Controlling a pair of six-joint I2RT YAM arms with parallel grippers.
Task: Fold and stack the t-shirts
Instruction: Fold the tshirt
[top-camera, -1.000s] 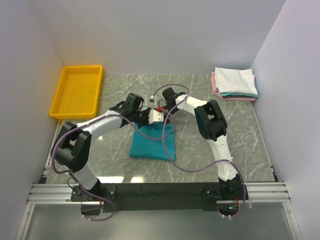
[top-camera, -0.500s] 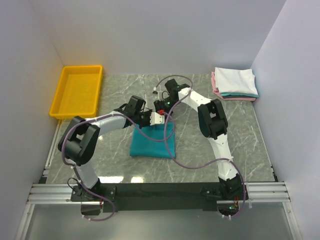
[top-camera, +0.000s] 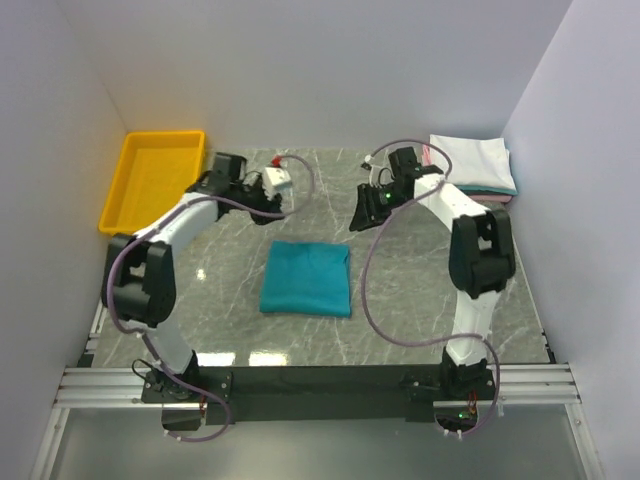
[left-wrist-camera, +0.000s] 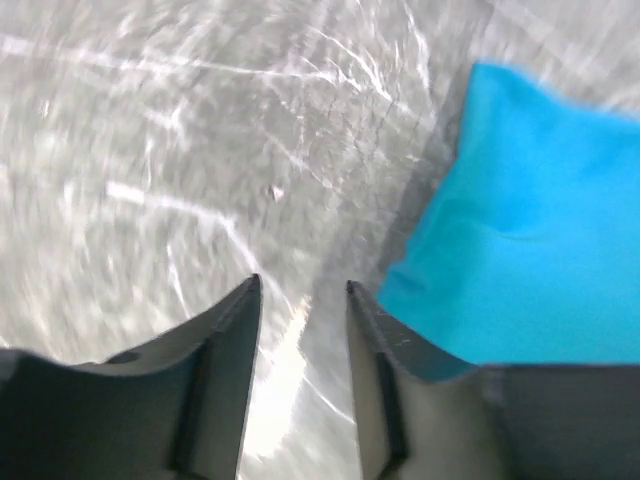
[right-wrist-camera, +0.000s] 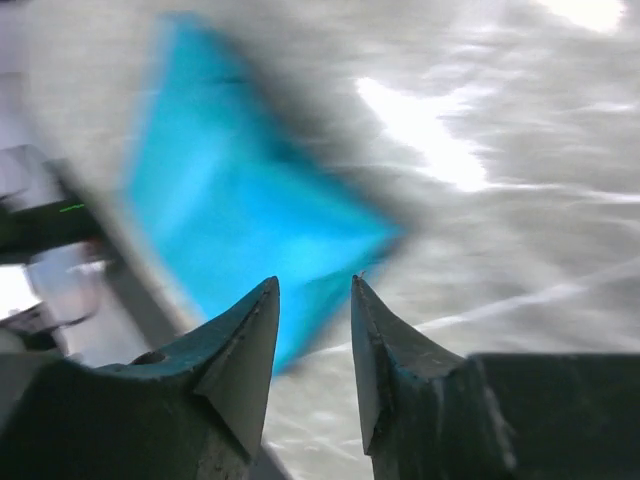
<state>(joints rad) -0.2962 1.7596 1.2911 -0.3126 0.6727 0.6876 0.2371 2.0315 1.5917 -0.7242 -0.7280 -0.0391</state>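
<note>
The folded teal shirt lies flat in the middle of the counter, near-square, touching neither hand. Beyond it the left hand and right hand hover to either side, each partly open and empty. The stack sits at the far right, nearer the right hand, which looks better placed to carry the shirt there.

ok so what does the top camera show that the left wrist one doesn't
Only the top view: the yellow bin at the far left, the stack of folded t-shirts in the far right corner, and the right gripper. Only the left wrist view: the left gripper up close, jaws apart with nothing between them. Both: the folded teal t-shirt lying flat on the marble table.
</note>
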